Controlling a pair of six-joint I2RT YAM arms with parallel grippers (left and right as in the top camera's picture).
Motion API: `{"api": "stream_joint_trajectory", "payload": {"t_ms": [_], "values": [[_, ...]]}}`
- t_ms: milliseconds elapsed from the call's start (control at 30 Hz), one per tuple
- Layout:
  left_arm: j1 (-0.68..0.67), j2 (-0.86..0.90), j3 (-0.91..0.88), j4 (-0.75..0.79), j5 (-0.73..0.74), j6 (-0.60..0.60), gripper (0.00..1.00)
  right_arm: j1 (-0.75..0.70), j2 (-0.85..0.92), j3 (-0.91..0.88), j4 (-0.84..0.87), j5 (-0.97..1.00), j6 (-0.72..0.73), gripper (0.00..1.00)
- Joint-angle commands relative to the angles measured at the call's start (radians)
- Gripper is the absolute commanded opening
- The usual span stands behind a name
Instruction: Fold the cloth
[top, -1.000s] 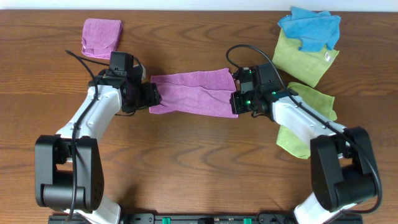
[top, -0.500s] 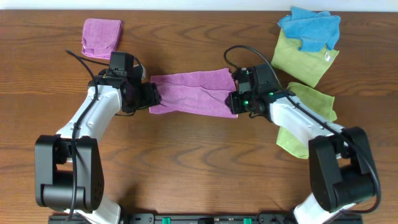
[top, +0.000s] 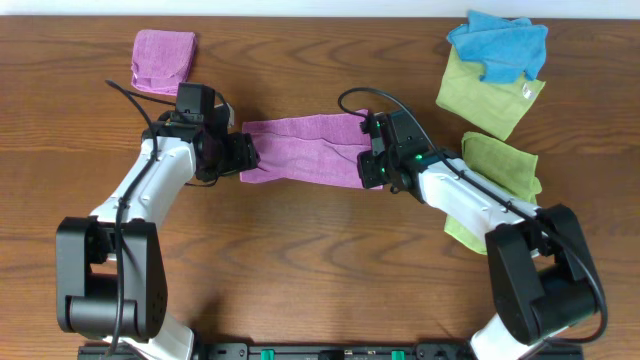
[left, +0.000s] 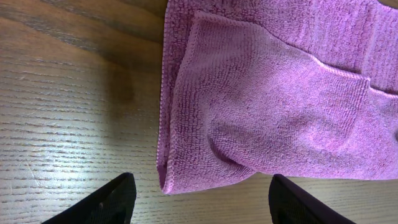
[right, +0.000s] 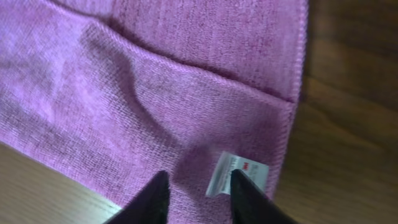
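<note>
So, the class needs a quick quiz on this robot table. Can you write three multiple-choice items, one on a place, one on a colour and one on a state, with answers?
1. Where does the small folded purple pad lie?
A. At the far left of the table
B. On a green cloth
C. Between the grippers

2. What colour is the cloth lying on the far yellow-green cloth?
A. Red
B. White
C. Blue

3. How does the purple cloth in the middle lie?
A. Spread in one layer
B. Folded over into a strip
C. Bunched in a ball

Answers:
1 A: it lies alone near the far left corner.
2 C: the blue cloth covers its far edge.
3 B: both wrist views show one layer lying over another.
</note>
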Motion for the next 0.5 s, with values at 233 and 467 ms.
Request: {"api": "stream_joint_trajectory", "payload": {"t_ms": [233, 467], "values": [[0.003, 0.011, -0.001, -0.002, -0.001, 0.037, 0.7, -0.021, 0.016, 0.01, 0.001, 0.069, -0.003, 0.56], [0.003, 0.011, -0.001, -0.001, -0.001, 0.037, 0.7, -0.063, 0.029, 0.01, 0.008, 0.029, -0.005, 0.52]]}}
